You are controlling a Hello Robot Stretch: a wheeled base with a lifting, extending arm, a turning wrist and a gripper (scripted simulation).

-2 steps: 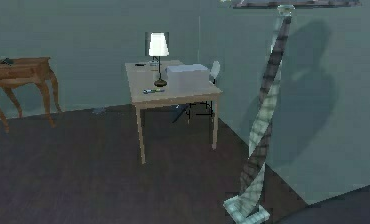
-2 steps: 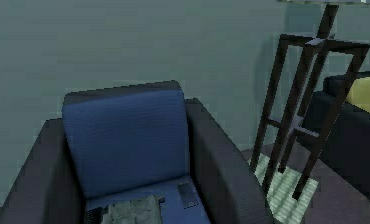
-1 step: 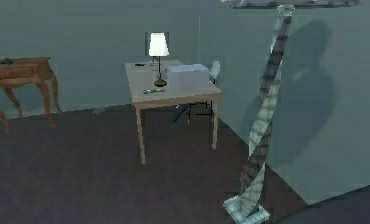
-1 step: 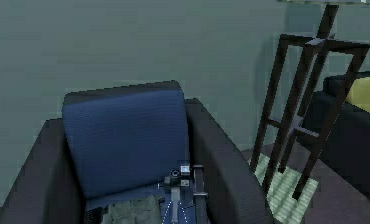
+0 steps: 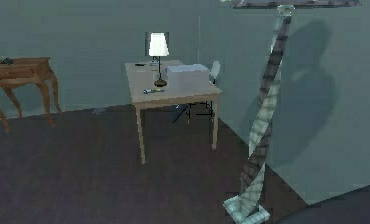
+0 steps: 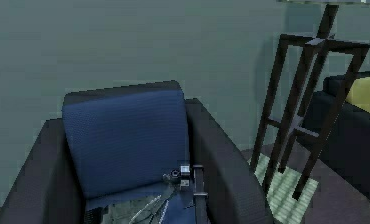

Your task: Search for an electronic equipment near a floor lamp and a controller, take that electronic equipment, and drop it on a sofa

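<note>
A floor lamp with a twisted pole stands on the forward view's right, its base on the dark floor. Left of it is a light wooden table carrying a lit table lamp, a pale boxy device and a small dark flat item. In the arm side view the arm rises from the bottom edge over a blue armchair. My gripper reaches left above the seat, where a greyish patch lies. I cannot tell whether it holds anything.
A brown wooden side table stands at the forward view's left by the wall. In the arm side view a tall dark wooden stand rises right of the armchair over a pale rug. A dark seat with a yellow cushion lies beyond.
</note>
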